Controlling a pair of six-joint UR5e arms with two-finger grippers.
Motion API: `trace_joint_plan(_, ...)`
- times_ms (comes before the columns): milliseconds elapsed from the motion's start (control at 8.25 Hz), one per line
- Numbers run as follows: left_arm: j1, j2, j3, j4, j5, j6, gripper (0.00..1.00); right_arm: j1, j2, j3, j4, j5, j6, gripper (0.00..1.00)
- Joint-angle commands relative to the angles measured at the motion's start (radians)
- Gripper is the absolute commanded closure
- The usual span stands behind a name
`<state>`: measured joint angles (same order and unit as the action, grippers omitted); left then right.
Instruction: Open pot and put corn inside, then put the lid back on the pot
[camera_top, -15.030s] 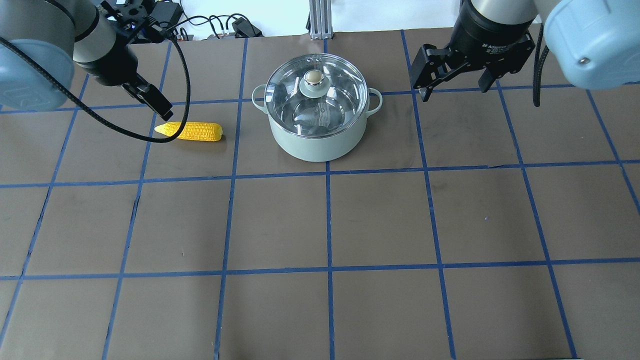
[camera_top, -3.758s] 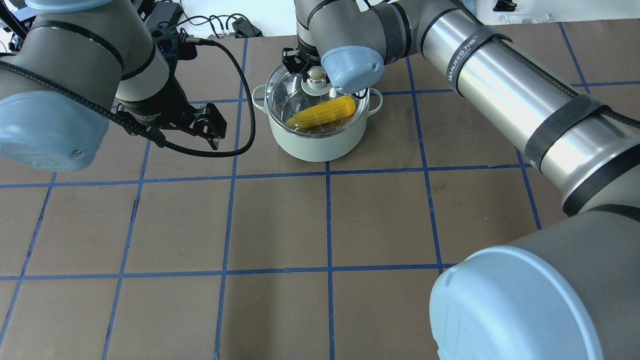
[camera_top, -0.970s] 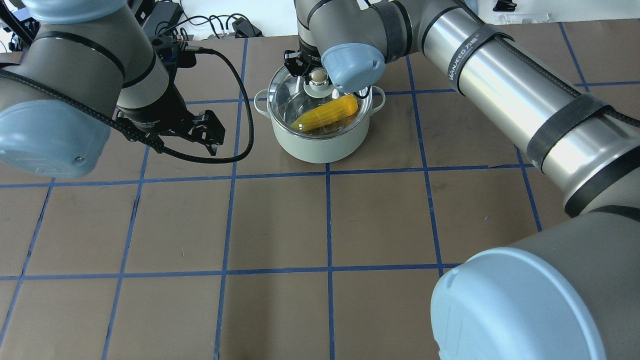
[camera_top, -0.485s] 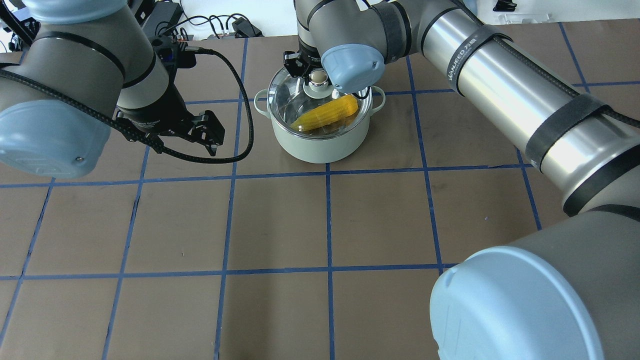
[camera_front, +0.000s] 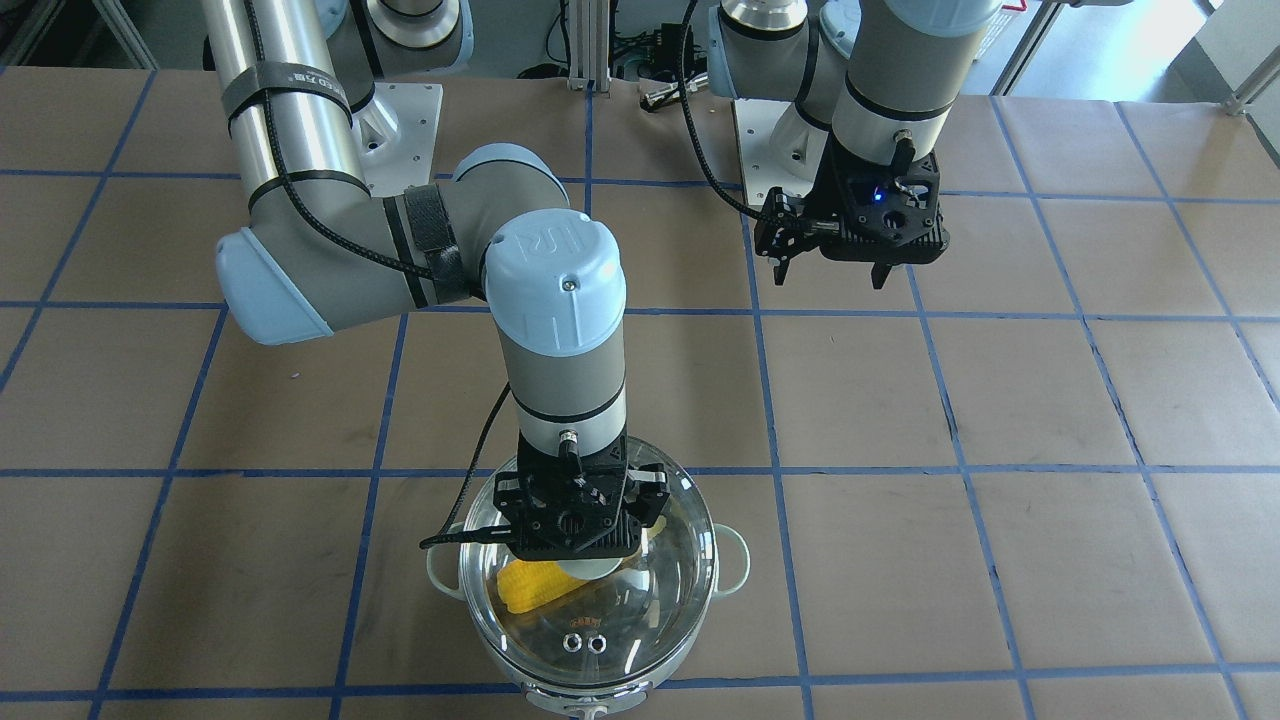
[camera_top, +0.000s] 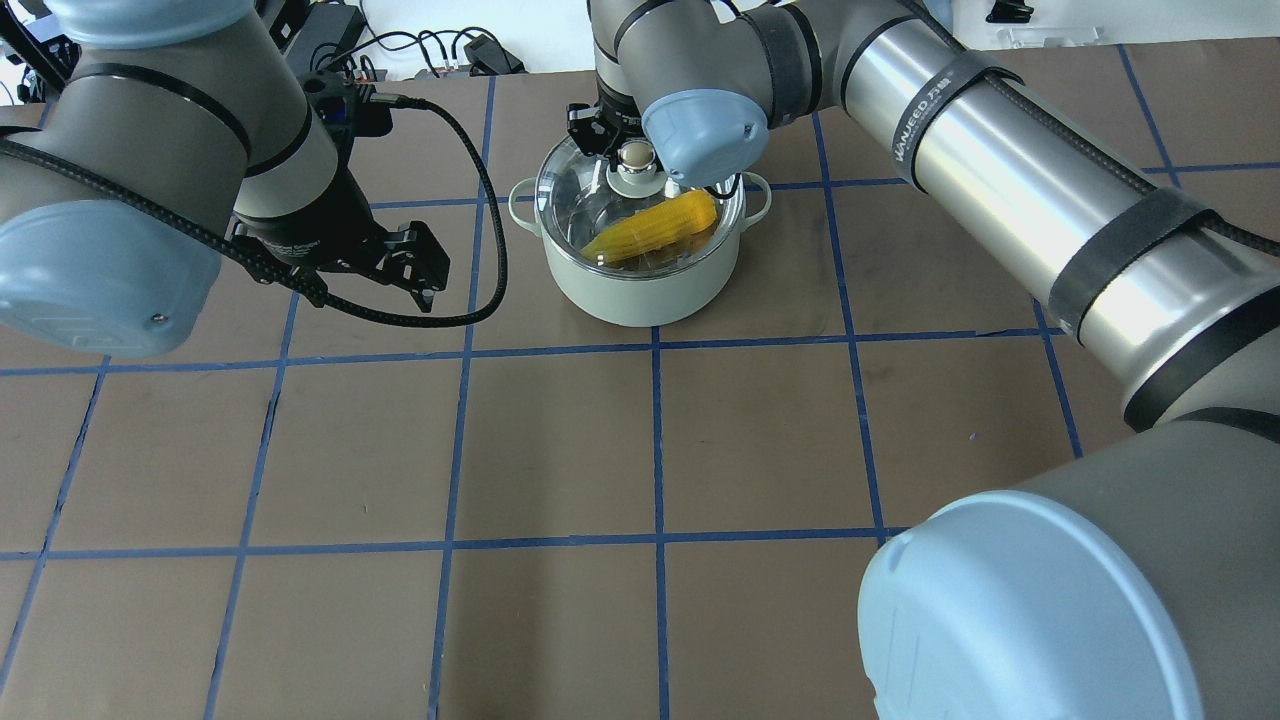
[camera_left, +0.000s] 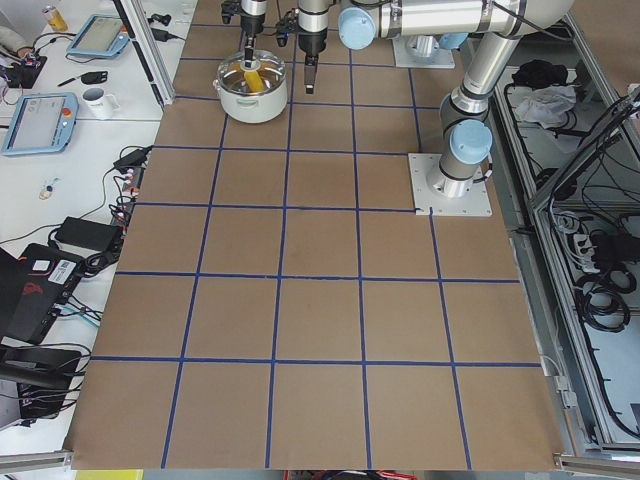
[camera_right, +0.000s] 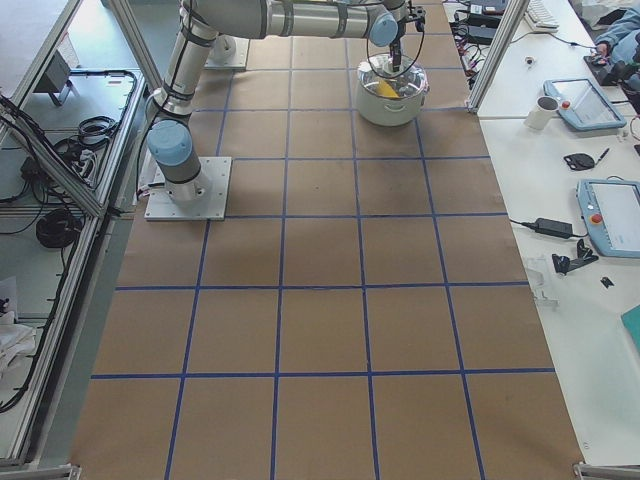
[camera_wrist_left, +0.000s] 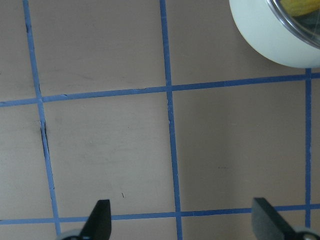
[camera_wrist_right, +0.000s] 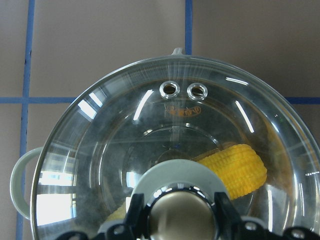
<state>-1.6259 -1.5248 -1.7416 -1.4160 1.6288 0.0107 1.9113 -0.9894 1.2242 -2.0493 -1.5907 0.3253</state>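
Black fingers of the right gripper pinch the lid by its beige knob from both sides. Over the last few seconds the glass has settled flat on the pot, which has nudged slightly toward the robot's right; lately nothing moves. By my judgement only letting go remains. The corn lies inside under the glass, its long axis diagonal, pointed tip toward the robot's left. The left gripper hangs spread and empty over the table, beside the pot.
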Motion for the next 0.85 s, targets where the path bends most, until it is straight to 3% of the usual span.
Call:
trace_joint_plan(0,0.000,0.000,0.001,-0.001,0.000,0.000,0.00,0.000,0.006,0.000,-0.005,0.001,0.001,0.52)
trace_joint_plan(727,0.000,-0.002,-0.001,0.000,-0.003,0.000,0.00,0.000,0.006,0.001,-0.008,0.002,0.009,0.51)
